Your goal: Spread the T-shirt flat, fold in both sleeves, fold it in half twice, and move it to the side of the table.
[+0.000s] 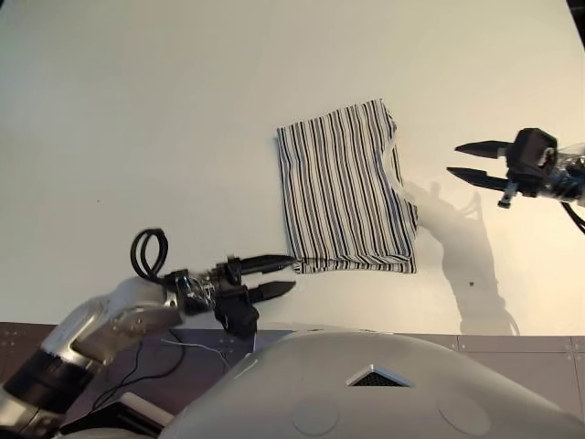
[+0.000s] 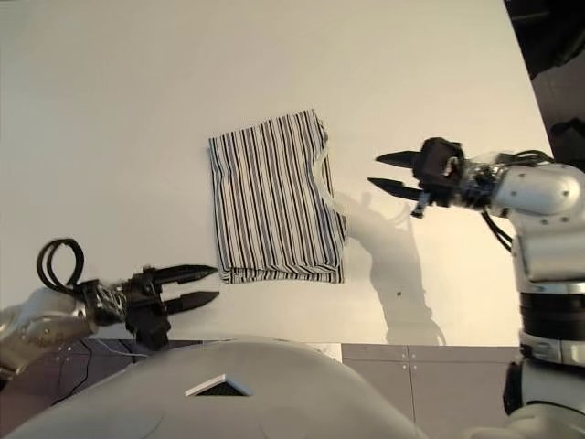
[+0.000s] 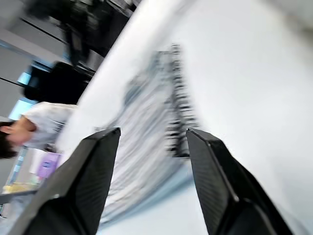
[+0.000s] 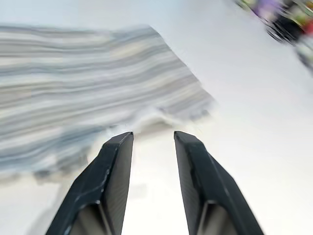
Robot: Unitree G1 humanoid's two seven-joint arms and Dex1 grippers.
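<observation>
- Striped black-and-white T-shirt (image 1: 345, 192) lay folded into a compact rectangle near the table's front edge.
- White table (image 1: 137, 110) extended widely leftward and beyond it.
- Left gripper (image 1: 293, 274), jaws parted, holding nothing, sat at its near-left corner.
- Right gripper (image 1: 453, 159), jaws parted, hovered beside its right edge.

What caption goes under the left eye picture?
Folded striped T-shirt on the white table, left gripper and right gripper open at either side.
</observation>
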